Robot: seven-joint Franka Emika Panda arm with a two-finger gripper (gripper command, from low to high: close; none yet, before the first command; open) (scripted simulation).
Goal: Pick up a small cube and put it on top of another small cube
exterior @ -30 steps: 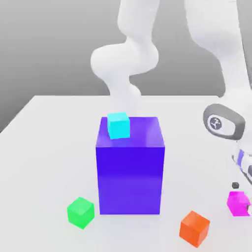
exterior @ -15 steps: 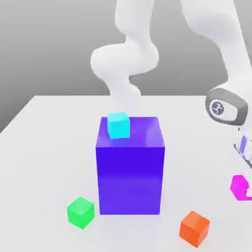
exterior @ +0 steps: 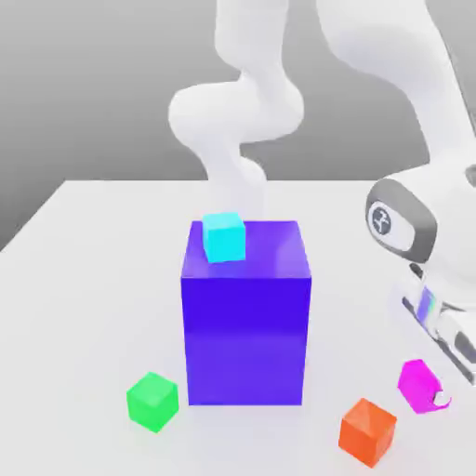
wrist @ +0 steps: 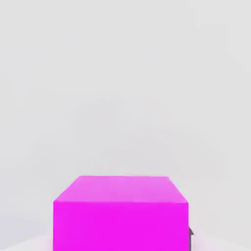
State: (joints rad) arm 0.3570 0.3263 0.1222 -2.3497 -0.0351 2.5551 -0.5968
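Observation:
The small magenta cube [exterior: 420,382] hangs tilted just above the table at the exterior view's right, with my gripper [exterior: 429,390] shut on it. In the hand view the same magenta cube [wrist: 120,212] sits close against the hand, over bare white table. The small green cube [exterior: 152,401] rests on the table at the exterior view's lower left, in front of the big block's left corner and far from my gripper.
A tall blue-purple block [exterior: 245,314] stands mid-table with a cyan cube [exterior: 224,236] on its top. An orange cube [exterior: 367,430] lies on the table just left of the held cube. The white table [exterior: 84,270] stretches open on the left.
My gripper closed on the magenta cube, lifted it off the table and carried it left toward the orange cube. The arm swung leftward with it.

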